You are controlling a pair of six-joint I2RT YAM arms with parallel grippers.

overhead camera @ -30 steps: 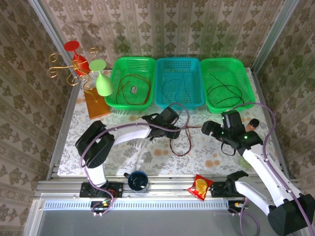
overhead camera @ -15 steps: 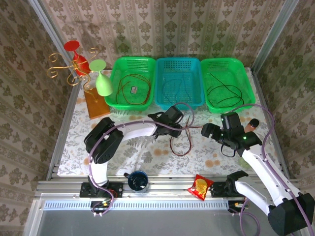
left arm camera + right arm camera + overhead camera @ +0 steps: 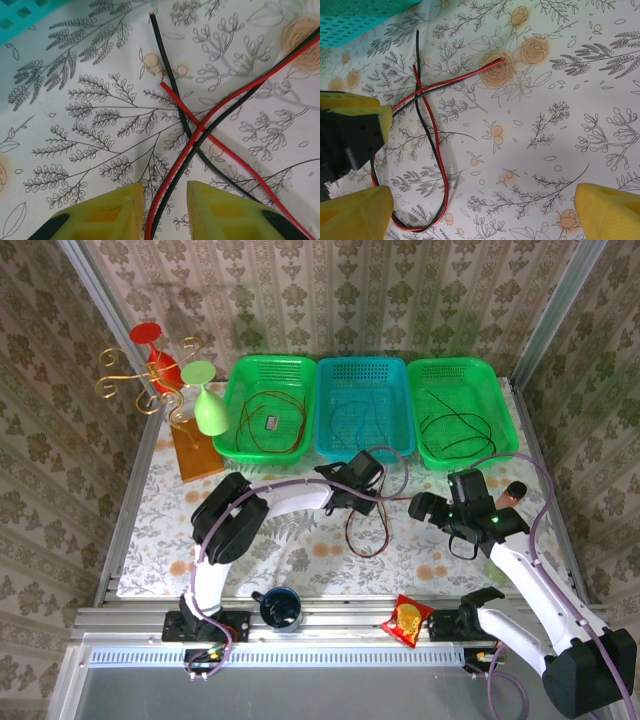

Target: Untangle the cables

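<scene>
A paired red and black cable [image 3: 372, 532] lies looped on the flowered tablecloth, crossing over itself [image 3: 192, 131]. My left gripper [image 3: 165, 202] is down over it, jaws narrowly apart, and the red and black pair [image 3: 172, 180] runs between the yellow fingers with a gap on the right side. In the top view the left gripper [image 3: 352, 488] sits just in front of the teal basket. My right gripper [image 3: 480, 202] stands wide open over bare cloth, to the right of the cable loop [image 3: 436, 165]; from above the right gripper [image 3: 424, 506] is right of the loop.
Three baskets line the back: green [image 3: 268, 362] with a reddish cable [image 3: 250, 425], teal [image 3: 365, 363], green [image 3: 452, 364] with a black cable [image 3: 450, 425]. A glass rack [image 3: 160, 380] stands back left. A dark mug [image 3: 281, 607] and red packet [image 3: 407, 620] sit at the near edge.
My left gripper has shifted right and a little farther back, and its jaws have narrowed around the red and black cable. The right arm has barely moved.
</scene>
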